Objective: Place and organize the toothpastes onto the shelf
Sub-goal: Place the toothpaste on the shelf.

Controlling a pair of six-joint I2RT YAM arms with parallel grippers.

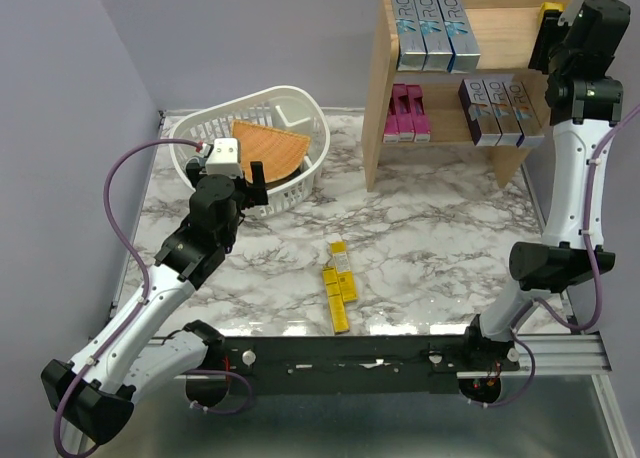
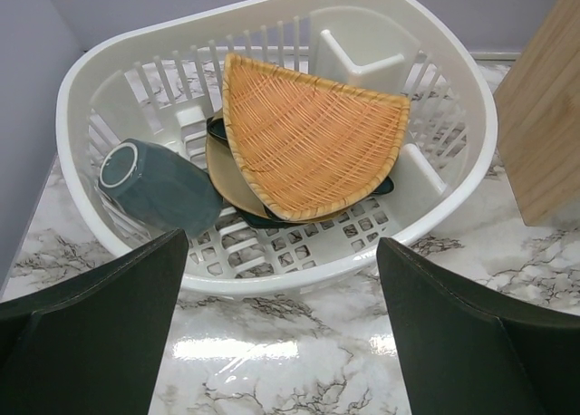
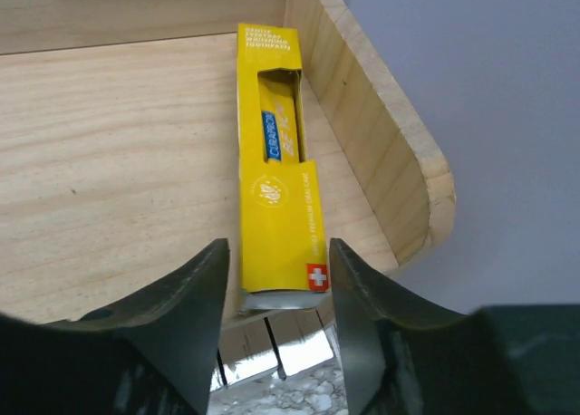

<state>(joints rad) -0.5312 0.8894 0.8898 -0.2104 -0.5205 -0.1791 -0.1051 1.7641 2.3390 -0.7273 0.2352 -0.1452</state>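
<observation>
Shelf [image 3: 109,161] is partly filled with boxes lying front to back, and I've a few yellow boxes [image 1: 340,288] left near the table's [image 1: 430,228] front edge. One yellow box [image 3: 276,188] lies flat by the top tier's right wall, long axis front to back. My right gripper [image 3: 278,252] straddles its near end, jaws slightly apart, gripping nothing; left gripper [image 2: 283,243] gapes wide, empty

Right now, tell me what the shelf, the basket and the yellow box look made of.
The shelf: pale bare wood, matte, with visible grain. The basket: white moulded plastic, faintly glossy, with smooth slotted walls. The yellow box: probably printed card, lightly shiny, with folded edges and a cut-out window.
</observation>
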